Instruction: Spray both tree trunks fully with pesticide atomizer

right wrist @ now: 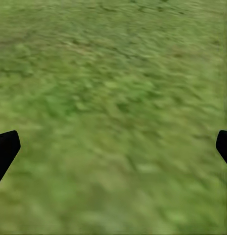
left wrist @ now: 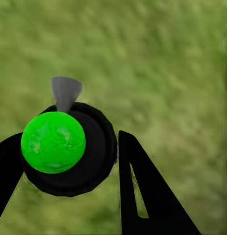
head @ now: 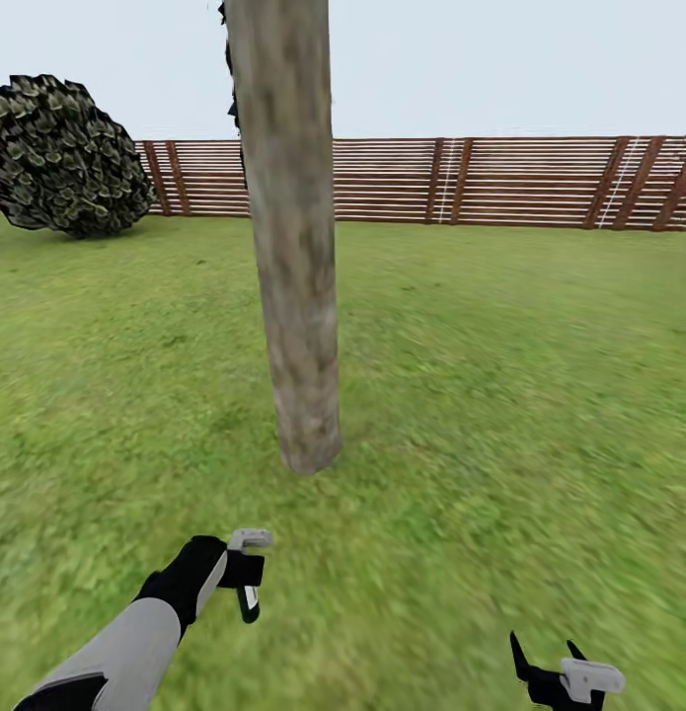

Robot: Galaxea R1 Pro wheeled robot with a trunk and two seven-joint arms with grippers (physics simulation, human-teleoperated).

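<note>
A garden: grass lawn, tree trunk, wooden slat fence.

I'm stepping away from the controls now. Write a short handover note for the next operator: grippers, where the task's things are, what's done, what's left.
Left gripper: shut on the pesticide atomizer, held low over the grass.
Right gripper: open, holding nothing, fingertips spread wide above the grass.
Tree trunk: straight ahead of the robot, rising from the lawn, with the slat fence and a round bush behind.
Done: the atomizer has been picked up and the robot stands facing a trunk.
Left: no pesticide can be seen on this trunk, so spray it until covered, then probably go to the other tree and do the same.
</note>
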